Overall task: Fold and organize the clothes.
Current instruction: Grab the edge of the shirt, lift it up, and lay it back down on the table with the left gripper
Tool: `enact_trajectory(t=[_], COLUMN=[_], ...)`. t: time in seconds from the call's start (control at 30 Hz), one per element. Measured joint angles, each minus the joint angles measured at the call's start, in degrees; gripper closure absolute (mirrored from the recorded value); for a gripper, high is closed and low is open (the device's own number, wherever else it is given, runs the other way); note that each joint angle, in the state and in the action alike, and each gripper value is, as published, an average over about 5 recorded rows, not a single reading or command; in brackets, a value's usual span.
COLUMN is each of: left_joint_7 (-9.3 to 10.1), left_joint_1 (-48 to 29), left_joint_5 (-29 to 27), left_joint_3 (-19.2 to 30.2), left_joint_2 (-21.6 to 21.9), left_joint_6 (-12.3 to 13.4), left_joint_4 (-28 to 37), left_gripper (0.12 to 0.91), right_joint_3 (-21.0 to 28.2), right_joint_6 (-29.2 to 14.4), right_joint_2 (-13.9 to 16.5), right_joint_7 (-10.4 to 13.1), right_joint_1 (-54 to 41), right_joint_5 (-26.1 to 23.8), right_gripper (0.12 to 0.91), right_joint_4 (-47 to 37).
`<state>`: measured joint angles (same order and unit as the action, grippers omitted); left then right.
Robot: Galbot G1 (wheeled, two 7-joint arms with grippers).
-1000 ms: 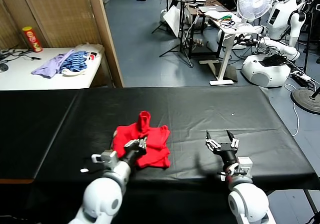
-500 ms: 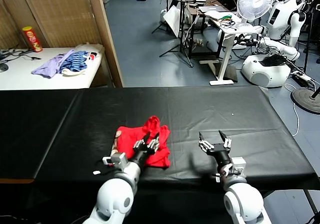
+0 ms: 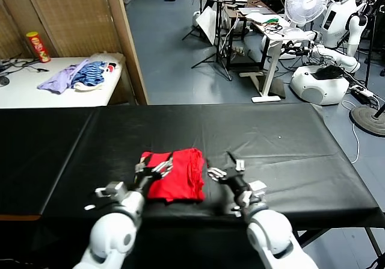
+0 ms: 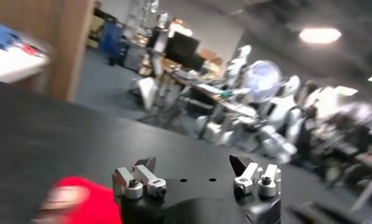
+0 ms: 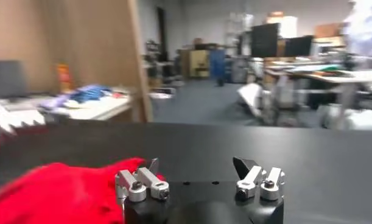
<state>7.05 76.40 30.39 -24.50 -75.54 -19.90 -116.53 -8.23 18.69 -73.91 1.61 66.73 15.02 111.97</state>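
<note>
Your left gripper hangs splayed over the red T-shirt, gripping nothing — right gripper gapes beside it, probably staged for a fold.

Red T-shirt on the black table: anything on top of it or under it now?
Nothing lies on the red T-shirt; the open left gripper hovers at its edge. Beneath is the black table; anything under the folds is hidden.

Ahead of both grippers the black table lies bare and passable. The folded red T-shirt fills the gap between left gripper and right gripper, the only obstacle near them.
</note>
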Motion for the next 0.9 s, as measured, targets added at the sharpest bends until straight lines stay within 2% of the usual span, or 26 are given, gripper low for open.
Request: enact_trajectory(t=[0.1, 0.2, 0.4, 0.5, 0.57, 0.67, 0.9], left_joint_7=[-0.27, -0.63, -0.76, -0.77, -0.8, -0.85, -0.57], left_joint_1=[1.12, 1.63, 1.53, 1.46, 1.51, 1.5, 0.53], left_joint_5=[-1.95, -3.98, -3.76, -2.97, -2.28, -0.33, 10.34], left_joint_3=[-2.08, -3.05, -3.99, -4.38, -4.69, -5.36, -7.41], left_joint_2=[0.37, 0.27, 0.04, -0.08, -0.1, -0.11, -0.94], left_joint_6=[0.4, 0.96, 0.98, 0.85, 0.84, 0.72, -0.68], left_joint_4=[0.53, 1.24, 2.54, 2.94, 3.18, 3.6, 5.34], left_gripper=[0.232, 0.232, 0.232, 0.232, 0.232, 0.232, 0.232], right_joint_3=[2.89, 4.39, 4.47, 4.31, 4.12, 3.33, -0.54], right_joint_6=[0.35, -0.13, 0.85, 1.34, 1.3, 1.34, 1.41], right_joint_2=[-0.62, -1.29, -3.18, -4.25, -4.93, -5.55, -4.24], right_joint_7=[0.68, 2.13, 4.99, 5.59, 5.93, 6.28, 5.46], right_joint_1=[-1.83, -2.52, -2.03, -1.87, -1.74, -1.29, 0.16], right_joint_5=[-3.21, -8.44, -22.94, -26.62, -27.18, -25.35, -13.09], right_gripper=[0.227, 0.227, 0.227, 0.227, 0.227, 0.227, 0.227], right_joint_4=[-1.76, -4.36, -10.45, -12.41, -12.95, -12.54, -5.62])
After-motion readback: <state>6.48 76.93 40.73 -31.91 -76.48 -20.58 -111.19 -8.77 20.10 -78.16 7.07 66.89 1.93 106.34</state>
